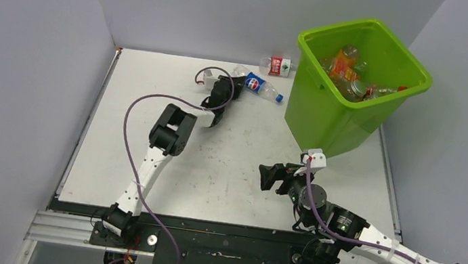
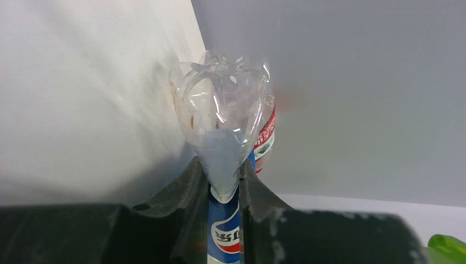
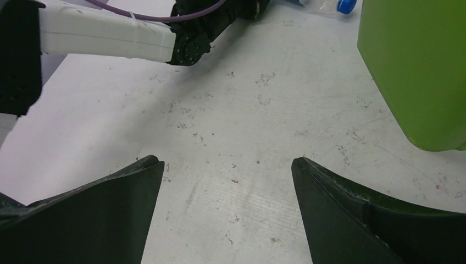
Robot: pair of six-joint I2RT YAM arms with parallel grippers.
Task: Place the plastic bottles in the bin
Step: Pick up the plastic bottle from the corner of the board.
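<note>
Black fingers (image 2: 184, 204) around crumpled clear bottle (image 2: 222, 121)

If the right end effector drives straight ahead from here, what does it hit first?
Probably the left arm, since the open right end effector points nearly level, well above the table. The bin sits off to the right. Depth is unclear.

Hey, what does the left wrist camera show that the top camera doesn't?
Only the left wrist view: the left gripper shut on the Pepsi bottle, whose clear body is pinched narrow between the jaws. Only the top view: several bottles inside the bin, and the right gripper open over the table. Both: the Pepsi bottle, the red-label bottle behind it, and some of the green bin.
</note>
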